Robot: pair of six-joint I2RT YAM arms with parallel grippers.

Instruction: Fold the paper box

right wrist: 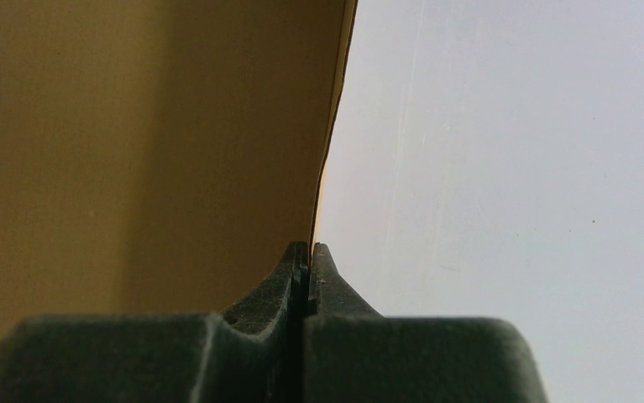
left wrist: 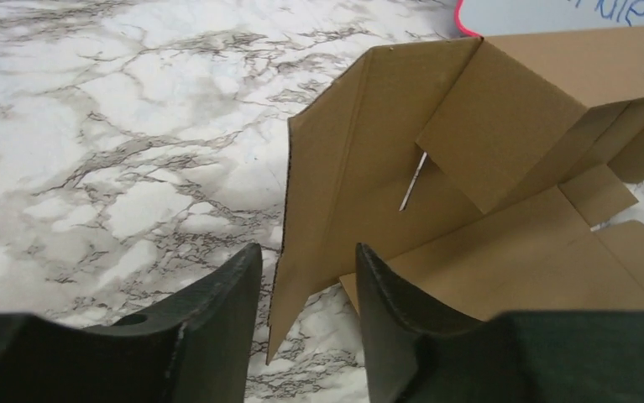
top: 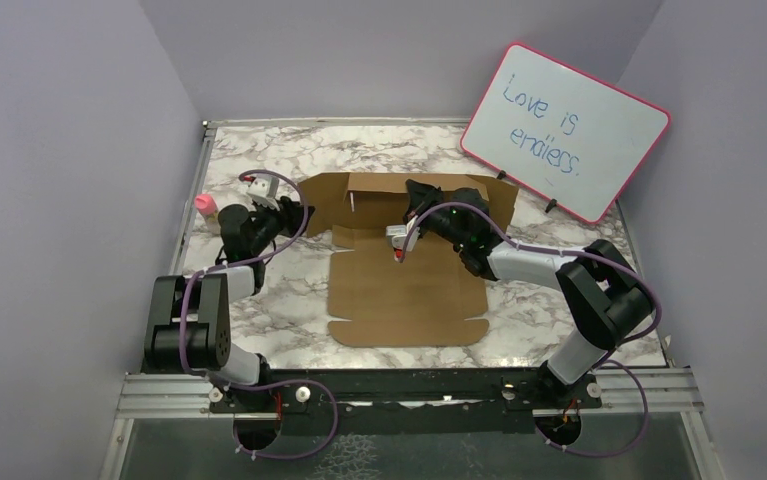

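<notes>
The box (top: 404, 300) lies in the middle of the table (top: 259, 300), between the two arms. Its near panel rests flat on the marble, inner face up, with the near edge toward the arm bases. The long axis runs near to far. The far end is raised as a wall and points toward the back of the cell.

The left gripper (left wrist: 306, 252) stands at the left side of the box with its fingers apart. The left flap (left wrist: 335, 168) stands upright, and its lower corner hangs in the gap between the fingers. Contact with either finger cannot be confirmed.

The right gripper (right wrist: 309, 248) reaches over the sheet to the raised far part. It is clamped on a thin cardboard edge, with only the board between its fingers.

Hazards from this state:
- The right hold takes only a narrow strip at the edge. A pull across the board is likely to slip it free, and the wall would then fall back.
- The left fingers, if closed on the flap corner alone, may crumple it. The flap would then bend off its crease.
- Nothing presses the flat panel down. Any sideways force could slide the whole sheet on the smooth marble and turn its axis.

The whiteboard (top: 564, 130) leans at the far right, near the right end of the wall. A swinging flap or arm could strike it. A small pink object (top: 204, 205) sits beside the left arm.
</notes>
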